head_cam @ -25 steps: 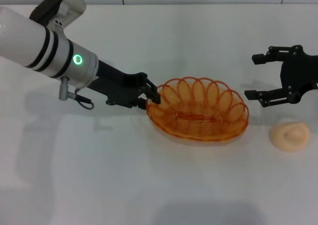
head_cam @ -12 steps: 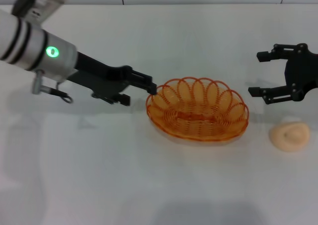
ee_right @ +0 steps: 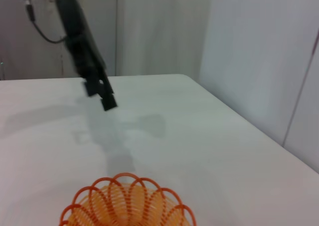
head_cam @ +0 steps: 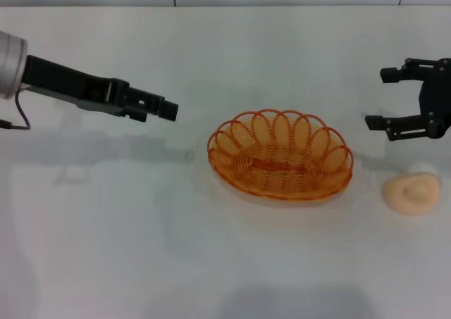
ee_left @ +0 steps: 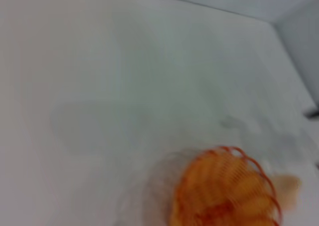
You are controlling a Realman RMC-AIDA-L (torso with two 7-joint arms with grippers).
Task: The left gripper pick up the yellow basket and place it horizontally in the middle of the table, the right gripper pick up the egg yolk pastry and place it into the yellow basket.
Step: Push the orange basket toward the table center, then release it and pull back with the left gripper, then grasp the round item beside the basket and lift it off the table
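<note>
Noting the yellow basket (head_cam: 280, 155) lying flat mid-table (head_cam: 141, 248), we judge placement done. Left gripper (head_cam: 169, 110) hangs well apart, empty, fingers spread. Right gripper (head_cam: 384, 97), jaws spread and empty, hovers near the egg yolk pastry (head_cam: 411, 194), beside the basket.

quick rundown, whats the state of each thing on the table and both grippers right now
yellow basket: upright on the table, empty, nothing gripping it
egg yolk pastry: on the table to the basket's right, untouched
left gripper: in the air left of the basket, holding nothing, fingers apart
right gripper: open, above and behind the pastry, holding nothing
</note>
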